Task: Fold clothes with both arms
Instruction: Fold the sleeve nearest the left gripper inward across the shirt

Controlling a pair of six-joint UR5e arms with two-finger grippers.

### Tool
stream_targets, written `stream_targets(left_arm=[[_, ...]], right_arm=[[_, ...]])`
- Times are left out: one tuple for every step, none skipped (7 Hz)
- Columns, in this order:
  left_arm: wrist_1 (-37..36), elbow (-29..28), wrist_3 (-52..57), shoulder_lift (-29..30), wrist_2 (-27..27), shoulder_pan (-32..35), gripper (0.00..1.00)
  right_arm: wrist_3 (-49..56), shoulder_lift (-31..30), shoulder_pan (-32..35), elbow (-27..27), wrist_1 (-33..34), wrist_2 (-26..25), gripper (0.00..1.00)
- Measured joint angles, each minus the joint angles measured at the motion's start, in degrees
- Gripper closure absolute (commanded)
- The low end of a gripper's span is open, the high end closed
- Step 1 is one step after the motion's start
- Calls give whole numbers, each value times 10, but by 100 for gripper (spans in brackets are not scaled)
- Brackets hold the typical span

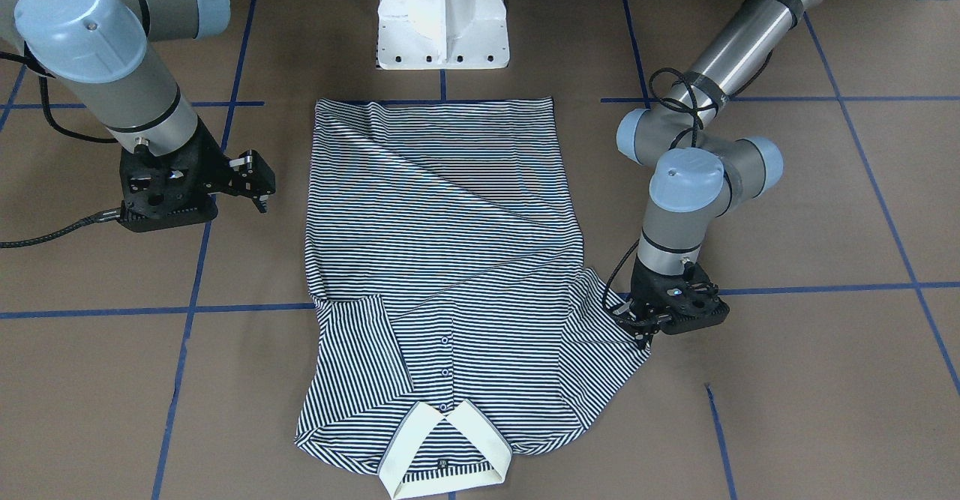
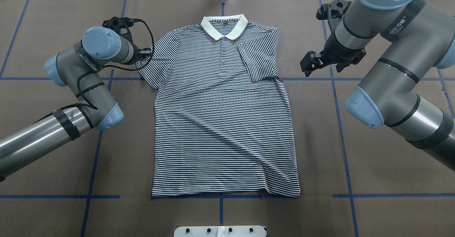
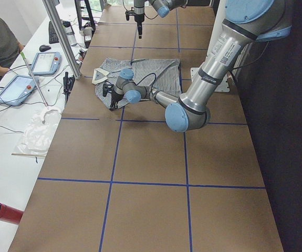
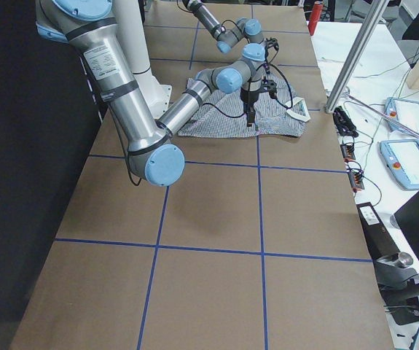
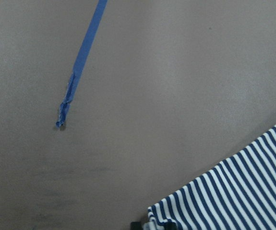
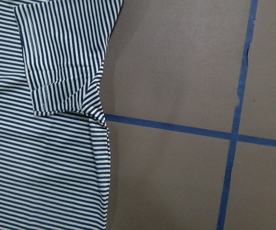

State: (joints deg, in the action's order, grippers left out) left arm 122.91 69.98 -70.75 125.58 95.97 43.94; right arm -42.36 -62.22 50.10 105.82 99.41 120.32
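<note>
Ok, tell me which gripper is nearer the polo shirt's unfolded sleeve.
Left. The left gripper sits at the unfolded sleeve's outer edge; the right gripper hangs beyond the polo shirt's opposite side, clear of it.

The right arm [image 2: 387, 52] wears a black band [image 2: 401, 24] near its upper joint, printed in white; "EED" and two Chinese characters after it can be made out, the start hidden; the left arm [image 2: 89, 87] carries a line of small white capitals [image 2: 86, 61] on its grey housing, too small to read; the tube label [image 3: 227, 51] in the side view is blurred.
</note>
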Motion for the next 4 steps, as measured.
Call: stream_targets(left_arm=[[-37, 23, -1, 12, 2, 0, 100], [-95, 56, -4, 33, 4, 0, 100], [-144, 73, -22, 60, 6, -2, 100], [-158, 57, -55, 88, 5, -9, 100]], right_arm=[[0, 0, 0, -1, 0, 0, 0], [0, -1, 0, -1, 0, 0, 0], [0, -2, 0, -1, 0, 0, 0], [0, -3, 0, -1, 0, 0, 0]])
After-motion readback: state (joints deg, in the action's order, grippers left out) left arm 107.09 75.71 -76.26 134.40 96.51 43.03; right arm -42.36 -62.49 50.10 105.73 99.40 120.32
